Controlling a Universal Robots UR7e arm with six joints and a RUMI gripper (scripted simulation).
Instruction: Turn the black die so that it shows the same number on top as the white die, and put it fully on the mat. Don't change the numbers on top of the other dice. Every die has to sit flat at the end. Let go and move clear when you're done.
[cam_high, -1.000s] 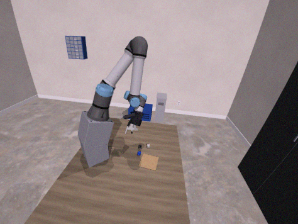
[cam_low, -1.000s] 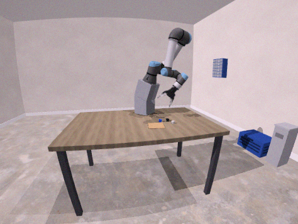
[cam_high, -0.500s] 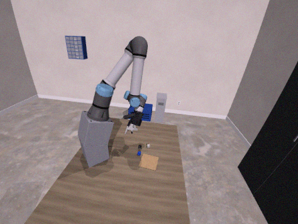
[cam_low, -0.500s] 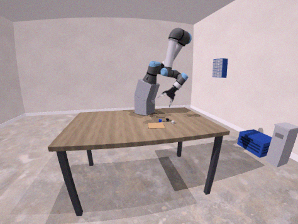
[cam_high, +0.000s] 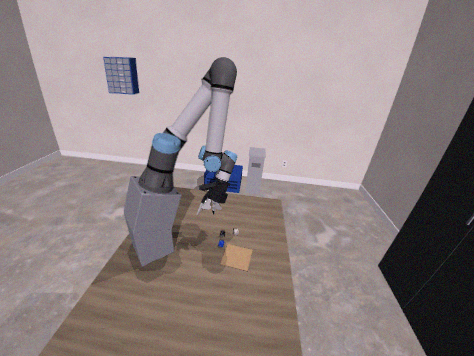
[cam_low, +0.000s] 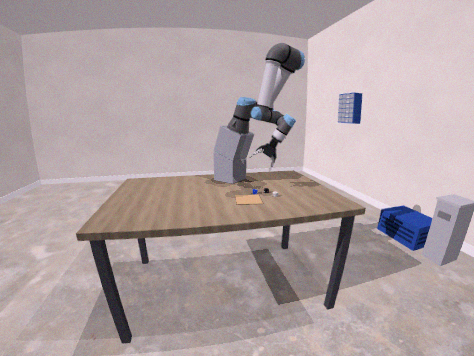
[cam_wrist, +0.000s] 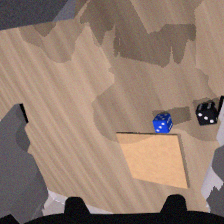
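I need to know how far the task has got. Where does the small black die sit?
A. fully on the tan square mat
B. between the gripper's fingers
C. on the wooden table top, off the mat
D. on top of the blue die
C: the small black die rests on the wooden table top, beyond the tan square mat; the open gripper hangs above, empty.

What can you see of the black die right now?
The black die is a small dark cube with white pips. It sits flat on the wooden table, off the tan mat, right of the blue die in the wrist view. Nothing touches it; its top number is unreadable.
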